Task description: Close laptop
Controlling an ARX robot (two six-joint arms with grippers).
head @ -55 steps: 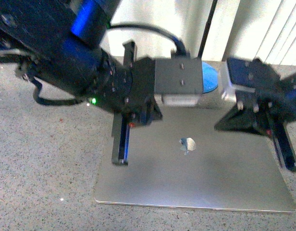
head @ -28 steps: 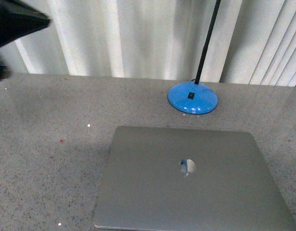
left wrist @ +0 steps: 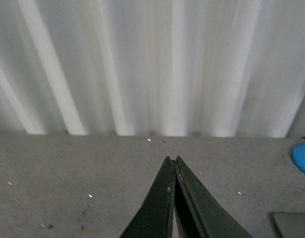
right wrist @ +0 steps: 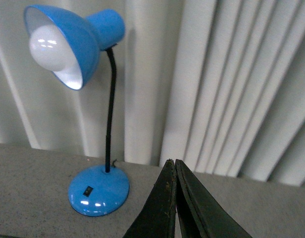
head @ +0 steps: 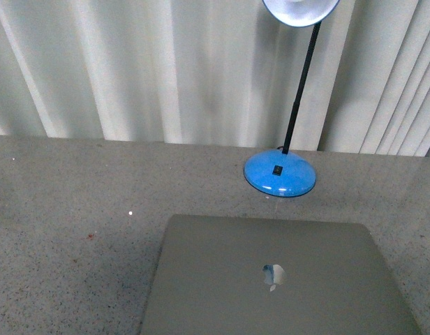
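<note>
The laptop (head: 271,279) lies shut and flat on the speckled grey table at the lower middle of the front view, its silver lid up with the shiny apple logo showing. One corner of it shows in the left wrist view (left wrist: 293,224). Neither arm is in the front view. My left gripper (left wrist: 172,159) is shut and empty, held above the table to the left of the laptop. My right gripper (right wrist: 171,162) is shut and empty, pointing toward the curtain beside the lamp.
A blue desk lamp stands behind the laptop, its round base (head: 280,174) on the table and its head (right wrist: 68,42) up high. A white pleated curtain (head: 166,70) runs along the table's far edge.
Both arms, over the closed lid a second ago, have pulled back out of the front view. The view has tilted upward, so the laptop sits lower in the frame.
</note>
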